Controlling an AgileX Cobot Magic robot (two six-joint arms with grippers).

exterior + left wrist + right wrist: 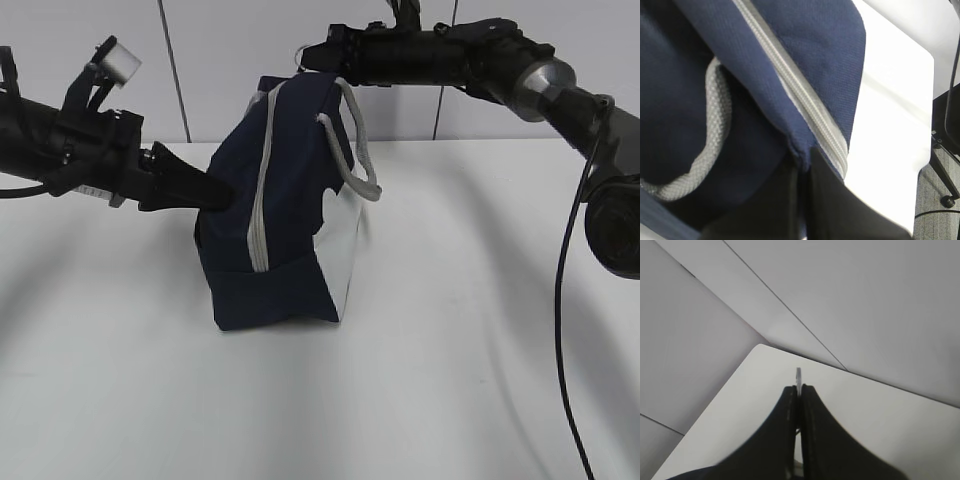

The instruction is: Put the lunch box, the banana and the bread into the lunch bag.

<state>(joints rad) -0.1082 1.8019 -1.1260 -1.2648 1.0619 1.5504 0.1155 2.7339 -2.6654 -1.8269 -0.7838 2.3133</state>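
While zipper looks closed: both pincers grip the bag (pixel 285 210), seemingly to finish zipping.
Left pincer (pixel 802 165): clamped on navy fabric at the zipper (pixel 805 105) end; hold firm as anchor.
Right pincer (pixel 799 390): together on a thin metal ring (pixel 799 376), likely the pull; draw along the zipper line.
Bag: mid-desk (pixel 450 380), tipped upright, navy, white panel, grey handles (pixel 360 150).
Box, banana, bread: unseen.

I see the white table (pixel 450 330) spreading beneath both pincers, and the pale panelled wall (pixel 220 60) behind them. Off the table's edge beside my left pincer stands what may be a dark stand (pixel 946 170).
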